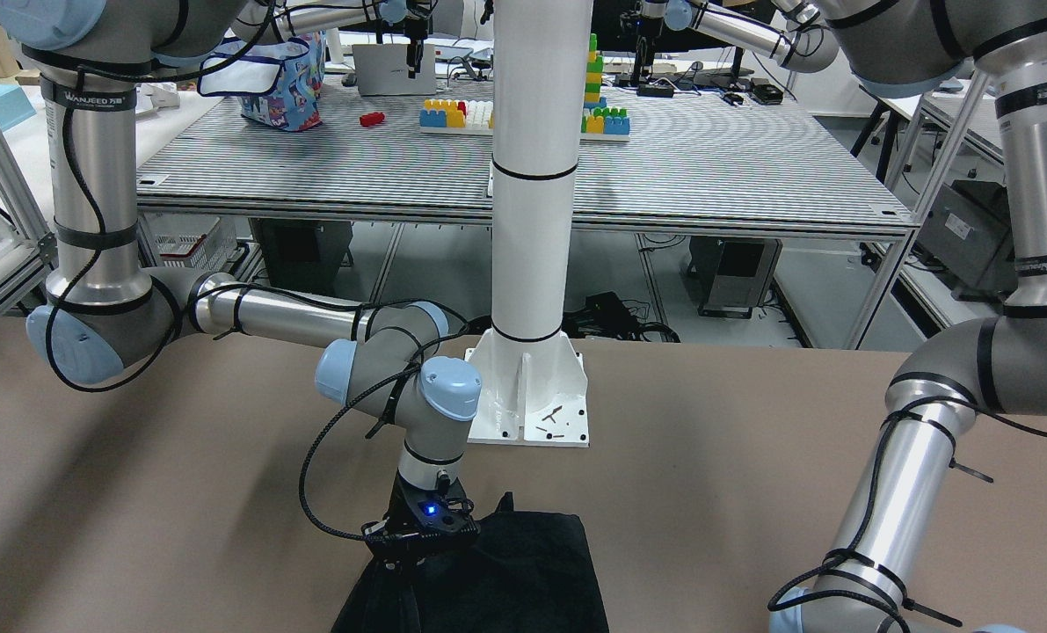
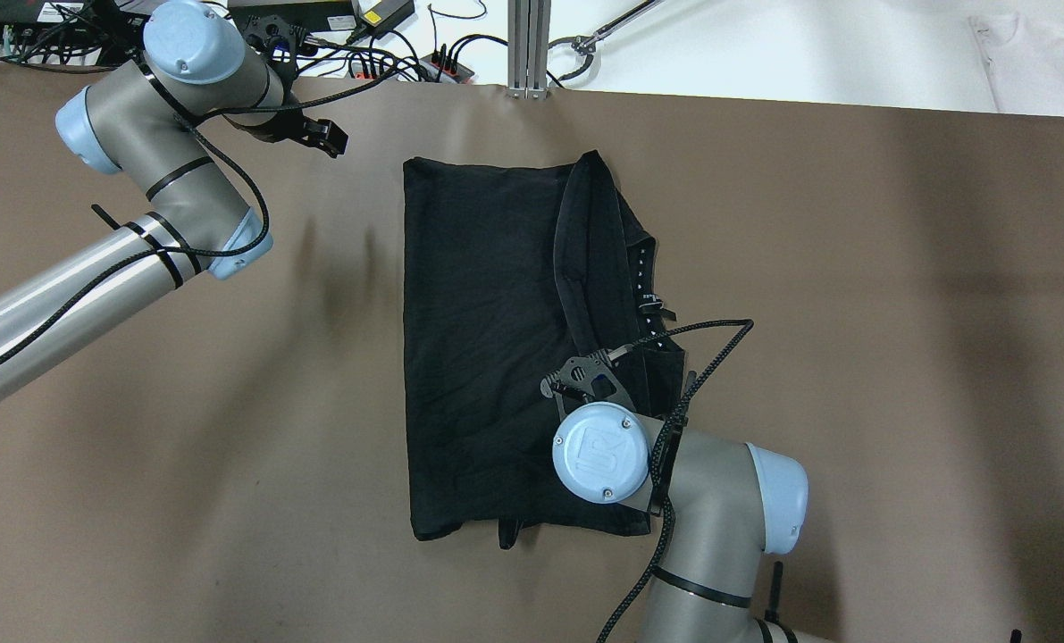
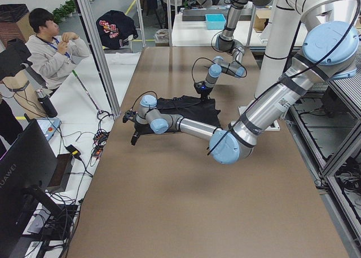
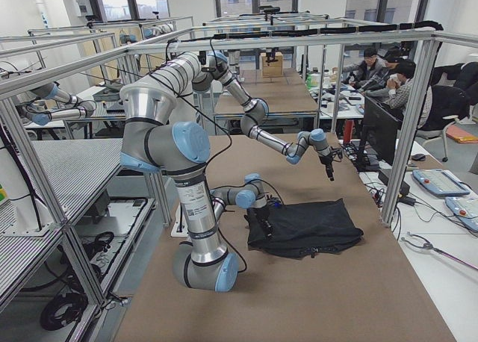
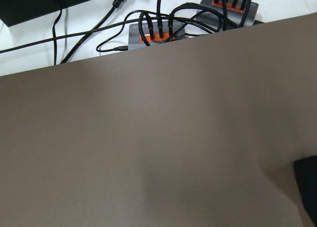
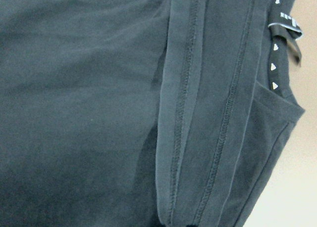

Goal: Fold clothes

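The clothes (image 2: 487,339) are one black piece lying flat mid-table, roughly rectangular. A hemmed strip along its right side is folded over, and a small tag (image 6: 285,24) shows beside it. My right gripper (image 1: 400,567) points down onto the cloth's right part, under the wrist (image 2: 599,451). Its fingers are lost against the black fabric (image 6: 74,88), so open or shut is unclear. My left gripper (image 2: 328,138) hovers over bare table near the far edge, left of the cloth and apart from it. Its jaws are not readable. A cloth corner (image 5: 309,187) shows in the left wrist view.
The white pillar's base plate (image 1: 532,396) stands on the robot's side of the cloth. Power strips and cables (image 2: 406,62) lie just past the far table edge, and a white garment (image 2: 1041,54) sits beyond it at the right. People sit off the table (image 3: 53,49).
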Controlling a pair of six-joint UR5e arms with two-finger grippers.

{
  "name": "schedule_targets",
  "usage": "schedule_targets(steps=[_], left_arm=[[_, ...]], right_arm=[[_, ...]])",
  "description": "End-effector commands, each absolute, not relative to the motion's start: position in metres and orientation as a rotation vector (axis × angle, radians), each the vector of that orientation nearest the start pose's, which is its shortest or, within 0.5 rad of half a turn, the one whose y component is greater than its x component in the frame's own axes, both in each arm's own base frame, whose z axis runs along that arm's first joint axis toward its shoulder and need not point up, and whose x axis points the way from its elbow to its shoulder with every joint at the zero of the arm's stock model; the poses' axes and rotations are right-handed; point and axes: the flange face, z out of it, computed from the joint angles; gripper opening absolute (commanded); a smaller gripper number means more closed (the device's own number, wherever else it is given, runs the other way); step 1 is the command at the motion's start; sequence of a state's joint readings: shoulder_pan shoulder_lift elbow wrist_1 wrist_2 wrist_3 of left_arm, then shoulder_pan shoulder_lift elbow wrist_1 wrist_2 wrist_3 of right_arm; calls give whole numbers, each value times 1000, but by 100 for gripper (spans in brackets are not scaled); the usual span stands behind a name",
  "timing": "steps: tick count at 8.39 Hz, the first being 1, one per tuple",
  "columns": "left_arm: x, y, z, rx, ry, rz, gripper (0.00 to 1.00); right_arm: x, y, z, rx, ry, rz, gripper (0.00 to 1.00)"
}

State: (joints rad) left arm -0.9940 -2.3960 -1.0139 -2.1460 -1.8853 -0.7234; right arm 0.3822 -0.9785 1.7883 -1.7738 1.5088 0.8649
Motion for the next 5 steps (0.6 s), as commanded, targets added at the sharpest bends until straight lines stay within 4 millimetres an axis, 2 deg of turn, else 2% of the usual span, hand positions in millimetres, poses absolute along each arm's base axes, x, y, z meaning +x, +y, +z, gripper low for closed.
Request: schedule_targets(steps=[1, 2, 4, 5], left_arm=[[365, -749, 335, 487, 741, -3, 100], [365, -749, 335, 487, 741, -3, 100], [366, -749, 336, 486, 739, -3, 100], [365, -750, 335, 488, 740, -4, 100]], right_arm=[[-542, -369, 256, 373, -494, -294, 0], [-538, -368, 256, 373, -497, -294, 0], [-504, -354, 276, 370, -505, -279, 0], [-491, -347, 279, 372, -513, -276, 0]])
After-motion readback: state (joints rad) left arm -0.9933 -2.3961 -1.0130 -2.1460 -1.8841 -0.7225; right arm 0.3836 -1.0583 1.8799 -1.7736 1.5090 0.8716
